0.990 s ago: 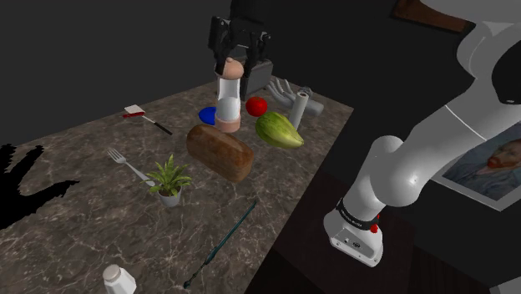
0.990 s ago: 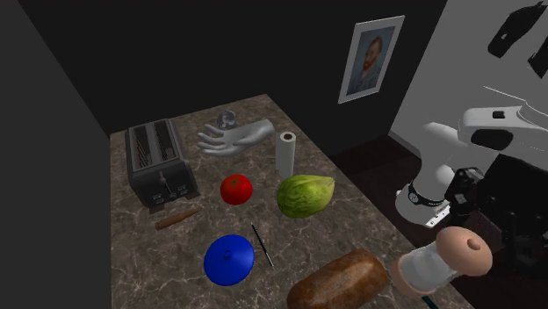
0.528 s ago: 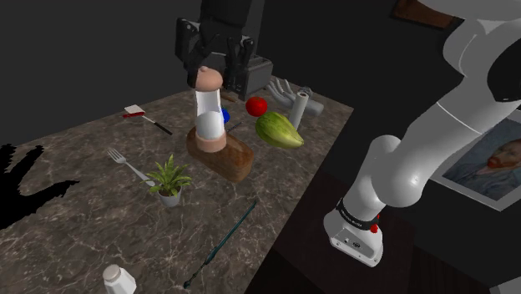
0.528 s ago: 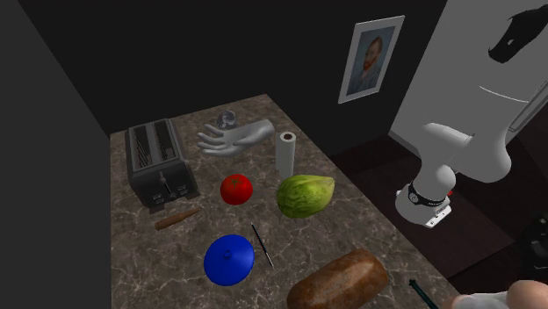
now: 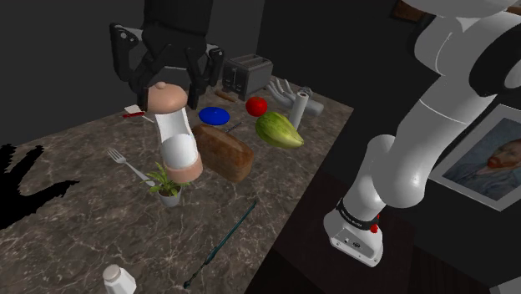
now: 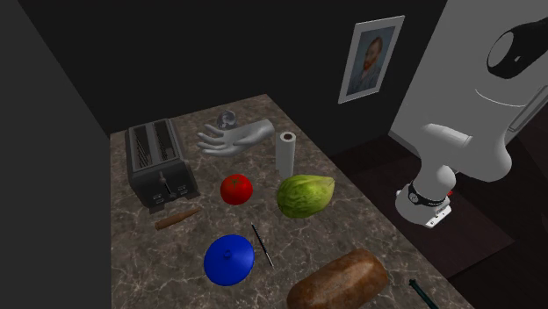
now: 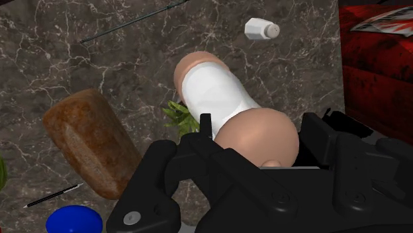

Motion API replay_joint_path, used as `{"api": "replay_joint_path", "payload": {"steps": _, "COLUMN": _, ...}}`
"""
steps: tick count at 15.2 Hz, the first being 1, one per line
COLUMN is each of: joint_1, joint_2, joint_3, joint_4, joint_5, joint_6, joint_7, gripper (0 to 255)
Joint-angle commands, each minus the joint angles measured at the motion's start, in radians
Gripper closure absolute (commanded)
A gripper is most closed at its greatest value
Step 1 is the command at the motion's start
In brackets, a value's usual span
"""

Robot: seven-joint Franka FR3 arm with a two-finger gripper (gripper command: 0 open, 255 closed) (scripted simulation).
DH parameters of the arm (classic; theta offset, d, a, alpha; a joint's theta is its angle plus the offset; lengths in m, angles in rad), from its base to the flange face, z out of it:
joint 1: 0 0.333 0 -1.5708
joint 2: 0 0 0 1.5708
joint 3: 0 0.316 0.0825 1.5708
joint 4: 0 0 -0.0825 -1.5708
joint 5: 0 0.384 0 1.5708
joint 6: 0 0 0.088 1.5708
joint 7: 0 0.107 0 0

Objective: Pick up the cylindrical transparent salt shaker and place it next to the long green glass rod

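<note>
My black gripper (image 5: pixel 166 82) hangs high over the marble table (image 5: pixel 75 209), shut on the rounded cap of a salt shaker (image 5: pixel 177 138). The shaker has a pinkish cap and base and a pale see-through body, and it tilts slightly. It hangs above the potted plant (image 5: pixel 169 182), beside the bread loaf (image 5: pixel 224 154). In the wrist view the shaker (image 7: pixel 215 96) points down at the table from the gripper (image 7: pixel 251 142). The long thin green rod (image 5: pixel 224 242) lies near the table's front edge; in the wrist view the rod (image 7: pixel 132 22) lies beyond the shaker. Its tip (image 6: pixel 421 292) shows in the second exterior view.
A small white jar (image 5: pixel 119 280) stands near the rod's end. A fork (image 5: pixel 125 163), green cabbage (image 5: pixel 278 129), tomato (image 5: pixel 256 106), blue lid (image 5: pixel 214 114), toaster (image 5: pixel 245 73) and paper roll (image 5: pixel 300 107) lie farther back. The table edge runs along the shoulder view's right.
The gripper has carried the shaker toward the shoulder view's left and front, from over the blue lid and bread to above the potted plant. It has left the second exterior view.
</note>
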Motion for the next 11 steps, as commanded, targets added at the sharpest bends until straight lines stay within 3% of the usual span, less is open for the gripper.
{"api": "replay_joint_path", "payload": {"steps": 1, "joint_1": 0.022, "joint_2": 0.055, "joint_3": 0.030, "joint_4": 0.061, "joint_5": -0.032, "joint_6": -0.008, "joint_7": 0.056, "gripper": 255}}
{"api": "replay_joint_path", "payload": {"steps": 2, "joint_1": 0.033, "joint_2": 0.078, "joint_3": 0.041, "joint_4": 0.086, "joint_5": -0.047, "joint_6": -0.012, "joint_7": 0.078, "gripper": 255}}
{"api": "replay_joint_path", "payload": {"steps": 11, "joint_1": 0.029, "joint_2": 0.042, "joint_3": 0.035, "joint_4": -0.075, "joint_5": -0.027, "joint_6": 0.118, "joint_7": 0.061, "gripper": 255}}
